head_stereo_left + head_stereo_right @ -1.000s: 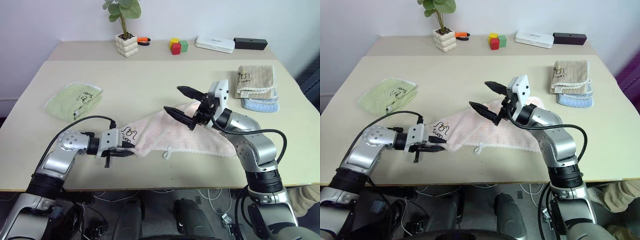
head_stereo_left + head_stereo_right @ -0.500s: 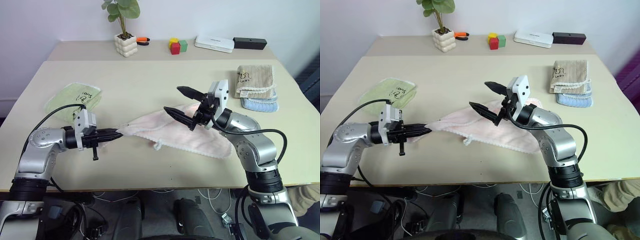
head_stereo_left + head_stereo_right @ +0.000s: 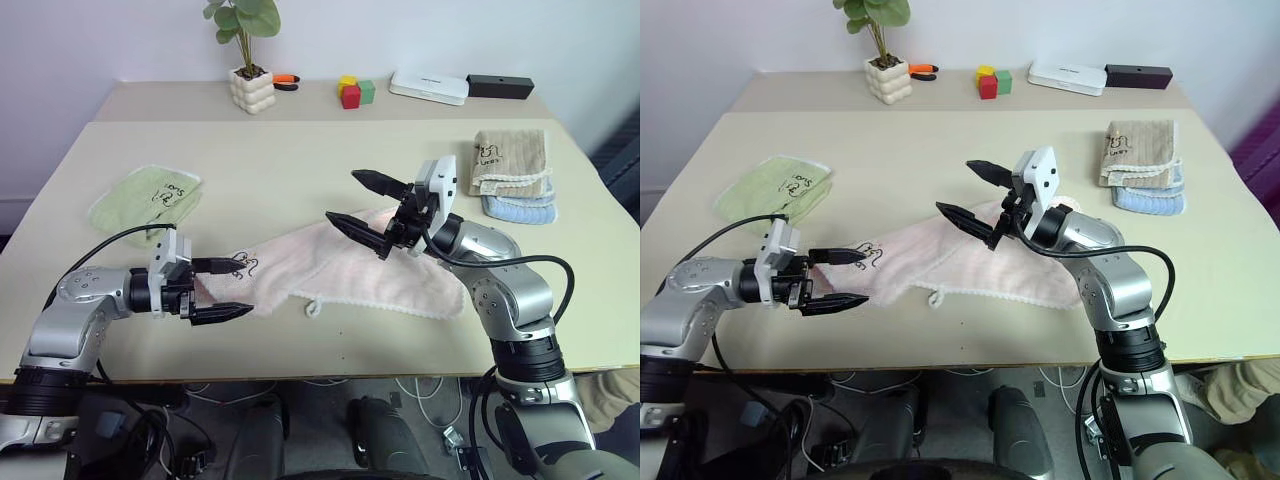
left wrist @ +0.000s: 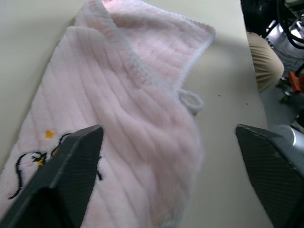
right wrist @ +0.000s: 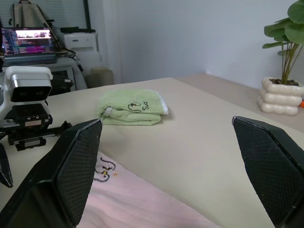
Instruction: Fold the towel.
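One pink towel (image 3: 340,270) lies rumpled, white trim, loop, dark logo; left hand (image 3: 228,289), right hand (image 3: 362,206) spread.

Bright, even light; soft shadows.

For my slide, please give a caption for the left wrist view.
Open left gripper over the pink towel.

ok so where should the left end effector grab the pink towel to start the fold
Probably the logo end of the pink towel, the corner nearest the left end effector. It lies flat on the table right by the open fingers, so a low approach from the robot's left, pinching the edge by the logo, looks easiest. The right end effector hovers open above the other end.
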You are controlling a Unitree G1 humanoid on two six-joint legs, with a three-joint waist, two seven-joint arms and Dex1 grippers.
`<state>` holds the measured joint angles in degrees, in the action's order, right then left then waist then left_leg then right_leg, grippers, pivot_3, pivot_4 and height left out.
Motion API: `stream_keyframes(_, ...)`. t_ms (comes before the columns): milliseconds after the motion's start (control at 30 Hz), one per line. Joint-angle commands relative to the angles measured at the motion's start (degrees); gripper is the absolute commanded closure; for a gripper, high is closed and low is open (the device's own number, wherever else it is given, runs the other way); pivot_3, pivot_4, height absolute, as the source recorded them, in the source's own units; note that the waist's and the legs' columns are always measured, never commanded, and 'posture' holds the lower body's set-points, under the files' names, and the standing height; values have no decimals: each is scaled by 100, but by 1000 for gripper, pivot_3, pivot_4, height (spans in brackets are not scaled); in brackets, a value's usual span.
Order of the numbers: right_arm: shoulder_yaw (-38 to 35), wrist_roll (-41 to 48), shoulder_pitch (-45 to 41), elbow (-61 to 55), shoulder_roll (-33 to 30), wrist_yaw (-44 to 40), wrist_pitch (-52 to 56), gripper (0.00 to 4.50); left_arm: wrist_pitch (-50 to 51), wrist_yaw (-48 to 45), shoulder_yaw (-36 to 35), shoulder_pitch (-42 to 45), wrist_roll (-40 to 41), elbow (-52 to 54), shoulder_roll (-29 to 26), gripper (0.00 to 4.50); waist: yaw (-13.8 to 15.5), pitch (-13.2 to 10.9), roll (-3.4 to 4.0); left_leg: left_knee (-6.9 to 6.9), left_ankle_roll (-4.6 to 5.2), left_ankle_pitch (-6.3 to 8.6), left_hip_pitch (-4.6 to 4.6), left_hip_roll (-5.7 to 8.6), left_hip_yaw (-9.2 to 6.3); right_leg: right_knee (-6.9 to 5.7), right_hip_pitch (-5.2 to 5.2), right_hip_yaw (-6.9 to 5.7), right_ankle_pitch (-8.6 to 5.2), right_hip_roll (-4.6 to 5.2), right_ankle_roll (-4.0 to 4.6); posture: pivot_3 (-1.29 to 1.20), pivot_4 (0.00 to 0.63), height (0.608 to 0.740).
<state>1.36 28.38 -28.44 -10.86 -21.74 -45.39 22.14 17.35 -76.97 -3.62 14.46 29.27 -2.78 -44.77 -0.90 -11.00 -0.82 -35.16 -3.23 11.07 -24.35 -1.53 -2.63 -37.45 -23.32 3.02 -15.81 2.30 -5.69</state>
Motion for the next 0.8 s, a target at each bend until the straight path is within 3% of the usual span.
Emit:
stream_keyframes(33,-106,83,-87,-119,15,23,-53,0,-564,61,19,103,-329,-139,48,185,-1,0,0,0,0,0,0,0,0,0,0,0,0,0,0,0,150,740)
stream_keyframes(500,-108,81,-37,-155,19,79,-62,0,-1751,-49,651,-62,-1125,29,147,185,3,0,0,1,0,0,0,0,1,0,-1,0,-1,0,2,0,150,740)
stream_keyframes(633,-119,82,-45,-151,10,85,-57,0,-1889,-43,768,-92,-1247,10,163,1444,-3,0,0,1,0,0,0,0,1,0,-1,0,0,0,0,0,150,740)
stream_keyframes(800,-112,76,-84,-110,22,96,-68,0,-1791,15,756,-114,-1236,16,194,3921,-3,0,0,1,0,0,0,0,1,0,-1,0,0,0,0,0,150,740)
